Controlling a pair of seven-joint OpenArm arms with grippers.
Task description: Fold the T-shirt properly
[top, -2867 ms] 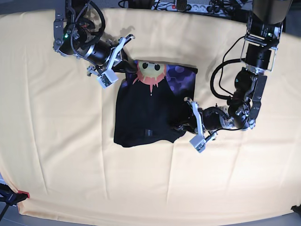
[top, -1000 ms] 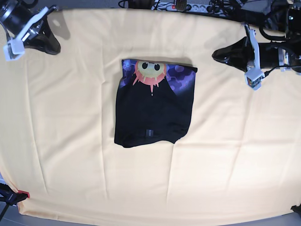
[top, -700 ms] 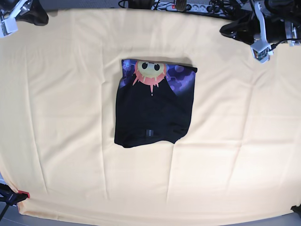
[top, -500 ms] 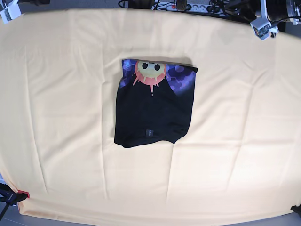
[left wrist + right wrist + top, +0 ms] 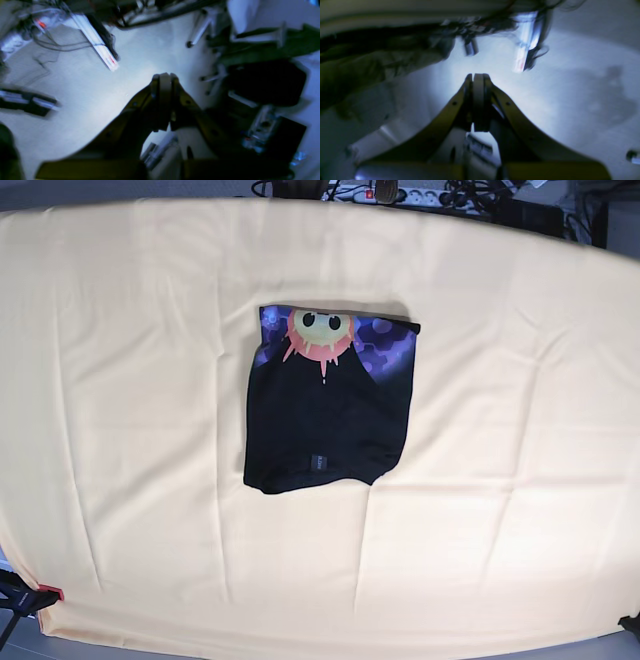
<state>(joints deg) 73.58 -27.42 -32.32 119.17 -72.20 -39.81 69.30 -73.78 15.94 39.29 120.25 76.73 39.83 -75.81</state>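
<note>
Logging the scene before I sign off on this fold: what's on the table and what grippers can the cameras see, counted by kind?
T-shirt: 1, folded, lying on the cloth
Table cloth: 1
Grippers: 2, left gripper and right gripper, both shut, seen only in the wrist views
Total: 4

Left gripper [image 5: 163,77]: two dark olive-tinted curved fingers, dark flat pads at tips, small round screw on each finger. Right gripper [image 5: 478,76]: same build, dark arched fingers, dark pads, one screw per finger. Both views blurred.
</note>
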